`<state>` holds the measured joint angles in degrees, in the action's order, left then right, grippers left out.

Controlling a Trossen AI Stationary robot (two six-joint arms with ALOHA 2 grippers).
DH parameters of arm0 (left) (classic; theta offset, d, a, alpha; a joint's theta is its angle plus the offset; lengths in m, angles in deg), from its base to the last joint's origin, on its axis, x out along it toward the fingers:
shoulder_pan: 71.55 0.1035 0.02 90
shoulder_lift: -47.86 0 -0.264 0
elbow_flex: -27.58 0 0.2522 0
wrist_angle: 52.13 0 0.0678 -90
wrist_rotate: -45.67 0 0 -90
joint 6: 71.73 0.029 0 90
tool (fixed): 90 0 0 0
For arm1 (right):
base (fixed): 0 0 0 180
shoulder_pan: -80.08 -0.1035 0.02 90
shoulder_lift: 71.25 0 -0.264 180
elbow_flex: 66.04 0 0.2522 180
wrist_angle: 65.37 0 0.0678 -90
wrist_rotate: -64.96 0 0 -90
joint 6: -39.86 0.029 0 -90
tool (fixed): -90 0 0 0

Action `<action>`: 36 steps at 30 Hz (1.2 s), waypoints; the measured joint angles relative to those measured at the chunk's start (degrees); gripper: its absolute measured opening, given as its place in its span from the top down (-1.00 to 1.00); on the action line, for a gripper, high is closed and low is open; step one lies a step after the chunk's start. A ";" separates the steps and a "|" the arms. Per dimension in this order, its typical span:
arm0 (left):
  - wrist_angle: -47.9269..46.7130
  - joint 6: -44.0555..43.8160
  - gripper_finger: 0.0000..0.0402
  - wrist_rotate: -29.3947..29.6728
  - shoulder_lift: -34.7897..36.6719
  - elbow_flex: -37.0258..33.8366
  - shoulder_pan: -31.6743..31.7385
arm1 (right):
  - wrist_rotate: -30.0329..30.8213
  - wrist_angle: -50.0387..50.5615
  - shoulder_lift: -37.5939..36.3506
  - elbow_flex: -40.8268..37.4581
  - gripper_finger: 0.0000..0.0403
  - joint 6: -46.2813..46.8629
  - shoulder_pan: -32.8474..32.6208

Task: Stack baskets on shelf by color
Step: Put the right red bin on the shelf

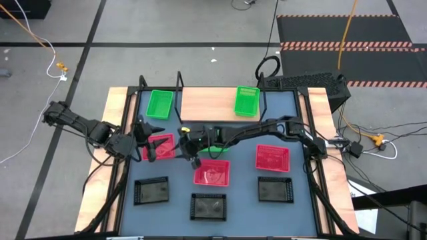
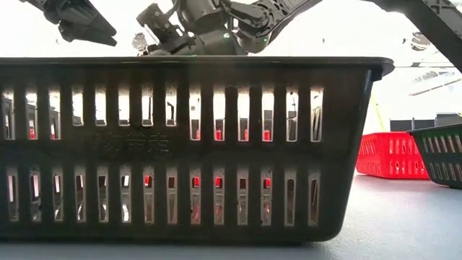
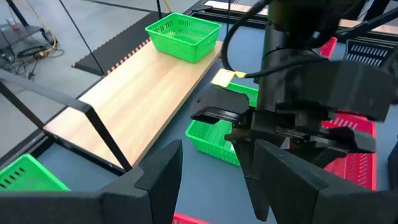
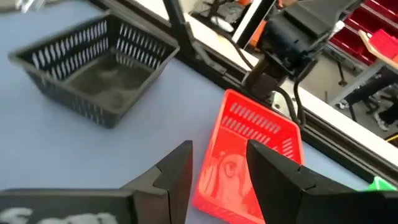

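Observation:
Two green baskets stand by the light-wood shelf [image 1: 207, 103], one on the tabletop just left of it and one on it at its right end [image 1: 247, 101]. The third green basket [image 3: 217, 135] sits on the blue-grey tabletop just in front of the shelf, half under my right arm. Three pink-red baskets [image 1: 159, 147] [image 1: 212, 174] [image 1: 272, 158] and three black ones [image 1: 151, 191] [image 1: 209, 206] [image 1: 275, 189] rest on the tabletop. My left gripper [image 3: 217, 186] is open above the left pink-red basket. My right gripper [image 4: 217, 177] is open close beside it, between that basket [image 4: 249, 149] and the third green one.
The shelf's black metal frame [image 3: 99, 127] rises at its ends. Both arms reach to the table's middle and their grippers [image 1: 150, 137] [image 1: 193, 143] stand close together. The middle of the shelf board is bare. In the low view a black basket [image 2: 188, 144] fills the front.

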<state>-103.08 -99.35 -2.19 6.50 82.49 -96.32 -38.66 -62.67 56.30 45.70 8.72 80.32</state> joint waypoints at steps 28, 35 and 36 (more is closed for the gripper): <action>-9.37 -5.61 -0.01 4.40 -0.51 4.18 3.54 | 6.22 17.76 -3.76 2.97 0.29 6.32 0.36; -5.87 -5.00 -0.01 4.88 -4.88 1.73 4.15 | 5.89 41.18 -12.73 3.01 0.29 4.59 -2.94; -5.77 -4.74 -0.01 4.92 -5.60 1.64 4.15 | 5.93 43.36 -13.30 2.64 0.29 3.60 -3.29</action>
<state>-108.85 -104.10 2.74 0.89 84.13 -92.17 -32.72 -19.32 43.00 48.34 12.32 77.02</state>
